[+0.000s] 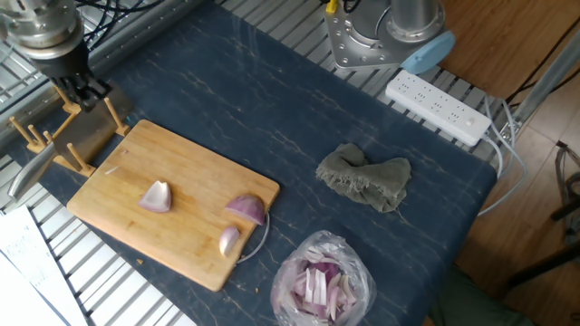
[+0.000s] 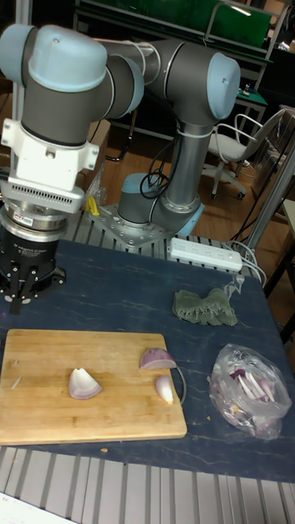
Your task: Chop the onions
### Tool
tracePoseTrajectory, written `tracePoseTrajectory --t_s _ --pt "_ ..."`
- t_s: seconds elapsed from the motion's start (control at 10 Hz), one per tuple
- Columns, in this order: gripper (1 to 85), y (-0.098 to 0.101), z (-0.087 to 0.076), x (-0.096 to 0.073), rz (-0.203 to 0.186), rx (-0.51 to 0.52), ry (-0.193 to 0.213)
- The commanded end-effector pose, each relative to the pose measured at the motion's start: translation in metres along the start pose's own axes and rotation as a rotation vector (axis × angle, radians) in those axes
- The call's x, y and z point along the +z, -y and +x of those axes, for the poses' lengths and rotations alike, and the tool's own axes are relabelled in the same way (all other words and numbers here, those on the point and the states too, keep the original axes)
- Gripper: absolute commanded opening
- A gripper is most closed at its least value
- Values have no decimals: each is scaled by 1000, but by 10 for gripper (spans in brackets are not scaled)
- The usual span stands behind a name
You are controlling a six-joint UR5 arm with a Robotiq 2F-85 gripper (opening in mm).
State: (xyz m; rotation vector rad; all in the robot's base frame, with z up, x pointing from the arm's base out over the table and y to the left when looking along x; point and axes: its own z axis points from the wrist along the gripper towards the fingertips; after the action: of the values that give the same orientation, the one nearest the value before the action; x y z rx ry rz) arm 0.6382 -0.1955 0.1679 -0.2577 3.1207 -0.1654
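Three onions, cut as red wedges, lie on the wooden cutting board (image 1: 118, 172): one at its middle (image 1: 156, 196), two near its right end (image 1: 246, 209) (image 1: 229, 240). In the tall fixed view the same wedges (image 2: 83, 383) (image 2: 156, 359) (image 2: 165, 388) rest on the board (image 2: 49, 360). My gripper (image 1: 82, 93) (image 2: 24, 301) hangs beyond the board's far left corner, over the wooden rack (image 1: 68, 136). Its fingers are closed and nothing sits between them. It is well apart from every wedge.
A knife (image 1: 27, 172) rests in the rack at the left edge. A clear bag of onion slivers (image 1: 322, 281) (image 2: 246, 389) lies right of the board. A grey-green cloth (image 1: 364, 177) (image 2: 205, 305) and a white power strip (image 1: 435, 107) lie toward the arm's base (image 1: 362, 41).
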Motion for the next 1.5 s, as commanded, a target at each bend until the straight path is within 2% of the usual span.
tracePoseTrajectory --t_s 0.0,0.1,0.2,0.3,0.4,0.5,0.7,0.8,1.1,1.2,1.4 --pt "10 -6 -3 0 -27 124 3" --pt "10 -7 -15 0 -37 137 50" --pt "10 -9 -14 0 -42 143 44" --pt "10 1 -7 0 -2 97 20" --pt "10 -2 -2 0 -13 77 3" --pt "10 -6 -4 0 -28 78 8" --pt "10 38 -20 4 -27 90 56" --pt "13 47 -20 6 -43 89 51" --pt "273 53 -25 15 -80 85 61" --pt "277 61 -23 22 -77 69 61" --pt "390 62 -19 32 -122 14 79"
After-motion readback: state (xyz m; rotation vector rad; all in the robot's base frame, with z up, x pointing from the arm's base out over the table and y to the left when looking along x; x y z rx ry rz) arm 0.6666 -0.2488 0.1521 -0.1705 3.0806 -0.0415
